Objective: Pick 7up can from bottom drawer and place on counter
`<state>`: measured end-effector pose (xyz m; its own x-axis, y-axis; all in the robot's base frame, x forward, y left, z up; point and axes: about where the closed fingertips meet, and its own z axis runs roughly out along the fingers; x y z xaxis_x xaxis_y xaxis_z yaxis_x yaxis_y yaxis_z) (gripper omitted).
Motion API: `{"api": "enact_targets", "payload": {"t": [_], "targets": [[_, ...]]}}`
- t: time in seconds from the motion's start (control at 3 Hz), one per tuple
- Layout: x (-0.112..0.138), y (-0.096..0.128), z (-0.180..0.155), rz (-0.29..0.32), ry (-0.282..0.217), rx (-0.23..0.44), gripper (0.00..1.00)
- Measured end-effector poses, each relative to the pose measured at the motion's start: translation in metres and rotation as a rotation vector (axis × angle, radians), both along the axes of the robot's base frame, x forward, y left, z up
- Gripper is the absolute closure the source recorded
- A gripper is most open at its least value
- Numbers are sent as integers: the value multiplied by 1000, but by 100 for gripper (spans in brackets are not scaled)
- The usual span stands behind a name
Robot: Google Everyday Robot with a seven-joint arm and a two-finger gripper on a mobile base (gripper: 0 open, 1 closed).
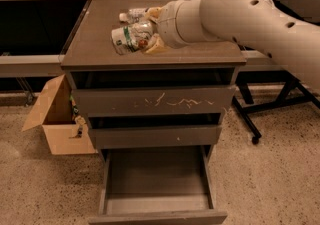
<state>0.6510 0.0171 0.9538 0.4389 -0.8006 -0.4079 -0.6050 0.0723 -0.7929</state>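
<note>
My gripper (142, 39) is shut on the 7up can (128, 38), a dented silvery-white can with green markings. It holds the can on its side just above the front middle of the counter (95, 44). The big white arm reaches in from the right. The bottom drawer (157, 181) is pulled open below, and no object shows in it.
A clear plastic bottle (131, 15) lies on the counter behind the can, partly hidden by the arm. The scratched drawer front (152, 101) and the middle drawer are closed. An open cardboard box (57, 116) stands left of the cabinet. A black stand's legs (270, 109) are on the right.
</note>
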Motion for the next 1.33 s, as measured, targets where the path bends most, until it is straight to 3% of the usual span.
{"api": "enact_targets", "payload": {"t": [0.33, 0.67, 1.0, 1.33], "targets": [[-1, 0, 0, 2, -2, -3, 100], [26, 8, 4, -23, -9, 16, 100], [71, 22, 5, -52, 7, 45, 100], [122, 41, -4, -103, 62, 109, 100]]}}
